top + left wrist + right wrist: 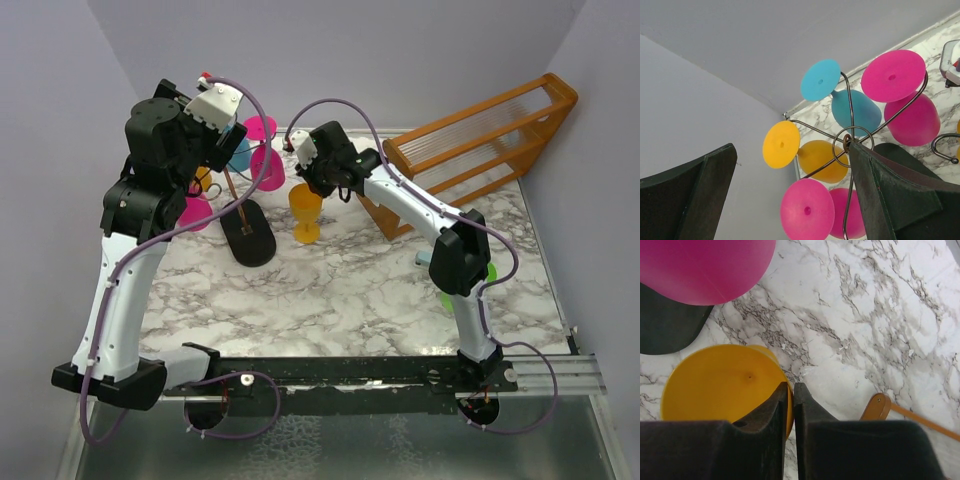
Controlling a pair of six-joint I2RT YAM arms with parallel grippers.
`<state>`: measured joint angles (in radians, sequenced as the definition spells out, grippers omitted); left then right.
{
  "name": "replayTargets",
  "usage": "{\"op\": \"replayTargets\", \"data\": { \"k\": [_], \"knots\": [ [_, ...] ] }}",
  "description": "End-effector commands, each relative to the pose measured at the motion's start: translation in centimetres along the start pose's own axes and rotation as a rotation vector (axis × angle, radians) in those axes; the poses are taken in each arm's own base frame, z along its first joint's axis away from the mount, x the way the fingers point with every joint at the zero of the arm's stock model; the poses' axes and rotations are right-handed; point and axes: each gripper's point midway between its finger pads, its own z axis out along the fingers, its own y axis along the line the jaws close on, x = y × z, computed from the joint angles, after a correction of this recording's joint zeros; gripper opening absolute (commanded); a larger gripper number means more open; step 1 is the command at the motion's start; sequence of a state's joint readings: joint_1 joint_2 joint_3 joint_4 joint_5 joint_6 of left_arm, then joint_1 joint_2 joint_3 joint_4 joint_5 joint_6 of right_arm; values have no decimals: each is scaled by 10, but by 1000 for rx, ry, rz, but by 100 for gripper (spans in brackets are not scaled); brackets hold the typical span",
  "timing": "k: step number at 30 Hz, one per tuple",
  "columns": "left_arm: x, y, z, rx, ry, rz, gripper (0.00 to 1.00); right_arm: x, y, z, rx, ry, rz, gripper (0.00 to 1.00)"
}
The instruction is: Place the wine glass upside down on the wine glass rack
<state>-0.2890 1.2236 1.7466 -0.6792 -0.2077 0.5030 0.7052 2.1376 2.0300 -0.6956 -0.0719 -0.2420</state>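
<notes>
An orange wine glass [305, 208] stands upright on the marble table, just right of the wine glass rack [250, 238]. My right gripper [320, 183] is above its bowl. In the right wrist view the right gripper [791, 385] is shut on the rim of the wine glass [720, 380], one finger inside the bowl and one outside. The wire wine glass rack [846, 141] carries several glasses hanging upside down: pink, blue and yellow. My left gripper [792, 150] hovers open over the rack's hub, holding nothing.
A large orange-brown wooden slatted rack [480, 140] lies at the back right, its corner [875, 407] close to my right fingers. A hanging pink glass [705, 265] and the rack's black base [665, 325] sit just left of the held glass. Something green [447, 297] lies behind the right arm.
</notes>
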Motion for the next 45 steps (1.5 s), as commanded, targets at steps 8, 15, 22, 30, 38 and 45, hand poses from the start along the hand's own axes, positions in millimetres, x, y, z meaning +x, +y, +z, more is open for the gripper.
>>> {"op": "replayTargets", "data": {
  "k": [8,15,22,30,38,45],
  "knots": [
    [-13,0,18,8,-16,-42,99,-24,-19,-45,38,-70,-42,1],
    [-25,-19,40,79,-45,-146,99,-23,-16,-106,10,-138,-138,1],
    [-37,-46,57,197,-80,-265,99,-46,-14,-178,-28,-279,-184,1],
    [-70,-75,58,364,-157,-490,99,-98,-28,-257,49,-495,-180,1],
    [-104,-102,59,572,-206,-664,94,-143,-66,-323,232,-670,-108,1],
    [-132,-125,62,792,-246,-806,86,-155,-85,-368,290,-761,6,1]
  ]
}}
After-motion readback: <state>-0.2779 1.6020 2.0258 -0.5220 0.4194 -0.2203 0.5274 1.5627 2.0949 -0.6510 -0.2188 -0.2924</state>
